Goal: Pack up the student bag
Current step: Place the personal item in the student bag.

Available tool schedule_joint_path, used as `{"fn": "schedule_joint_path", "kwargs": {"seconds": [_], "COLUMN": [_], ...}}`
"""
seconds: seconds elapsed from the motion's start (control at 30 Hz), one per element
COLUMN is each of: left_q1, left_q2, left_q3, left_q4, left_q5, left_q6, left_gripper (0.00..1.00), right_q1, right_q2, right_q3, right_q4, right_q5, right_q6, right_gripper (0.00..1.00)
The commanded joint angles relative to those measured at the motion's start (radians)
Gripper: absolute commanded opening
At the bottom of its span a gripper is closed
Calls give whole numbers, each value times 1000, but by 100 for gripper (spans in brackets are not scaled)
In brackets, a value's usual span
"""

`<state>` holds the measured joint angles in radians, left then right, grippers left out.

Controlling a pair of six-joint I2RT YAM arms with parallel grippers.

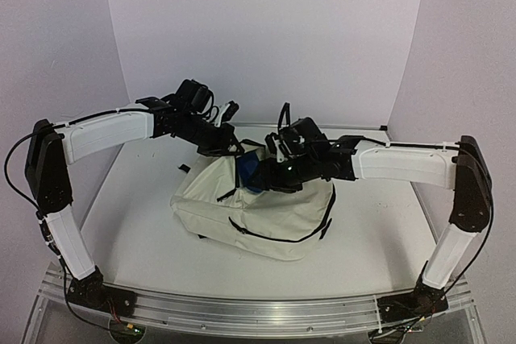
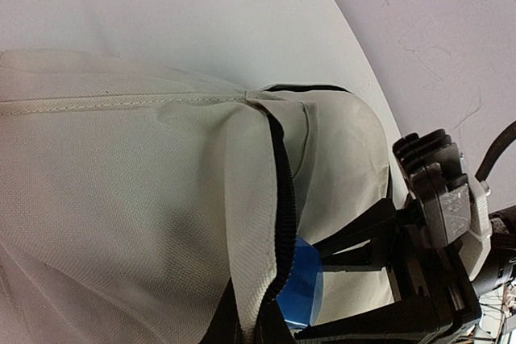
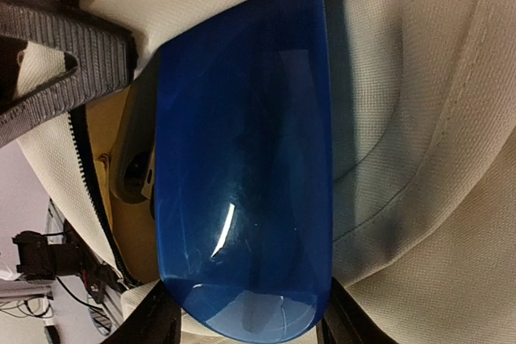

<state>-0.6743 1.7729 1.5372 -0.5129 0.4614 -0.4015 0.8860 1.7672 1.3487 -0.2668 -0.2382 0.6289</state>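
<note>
Lying on its side in the middle of the white table (image 1: 137,235), the student bag (image 1: 258,217) has its opening turned toward the far wall, and both arms reach in over it. The left gripper (image 1: 228,147) is closed tight at the bag's upper rim on the left; whether it pinches fabric is hidden. The right gripper (image 1: 263,176) sits at the mouth of the bag and is closing around a glossy blue case (image 3: 242,159), with its fingers (image 3: 149,324) on both sides of the case's end. The case sits partly inside the opening, between cream fabric and the black zipper (image 2: 282,199) edge.
</note>
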Motion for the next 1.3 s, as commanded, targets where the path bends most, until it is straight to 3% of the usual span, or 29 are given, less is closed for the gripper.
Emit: {"fn": "schedule_joint_path", "kwargs": {"seconds": [0.0,0.07,0.2,0.57,0.63,0.93,1.1,1.2,1.27], "left_q1": [2,2,1,-14,-16,-13,-5,-1,-1], "left_q2": [-23,-26,-29,4,7,-128,-220,-271,-315], "left_q3": [47,40,28,29,32,-32,-75,-105,-147], "left_q4": [56,70,84,106,106,95,-26,-59,-71], "left_q5": [29,58,123,251,253,106,-79,-142,-139], "left_q6": [-2,7,24,28,30,53,30,11,3], "left_gripper": [0,0,0,1,5,53,81,87,83], "right_q1": [-5,-6,-6,-7,-7,-6,-6,-6,-6], "right_q2": [24,25,40,144,155,102,31,-3,-28], "right_q3": [-26,-41,-52,47,59,18,-31,-60,-86], "right_q4": [107,152,222,290,289,291,291,290,290], "right_q5": [-27,-25,0,41,74,130,135,144,146], "right_q6": [64,102,149,107,95,57,46,58,75], "right_gripper": [41,33,28,32,35,50,62,64,65]}}
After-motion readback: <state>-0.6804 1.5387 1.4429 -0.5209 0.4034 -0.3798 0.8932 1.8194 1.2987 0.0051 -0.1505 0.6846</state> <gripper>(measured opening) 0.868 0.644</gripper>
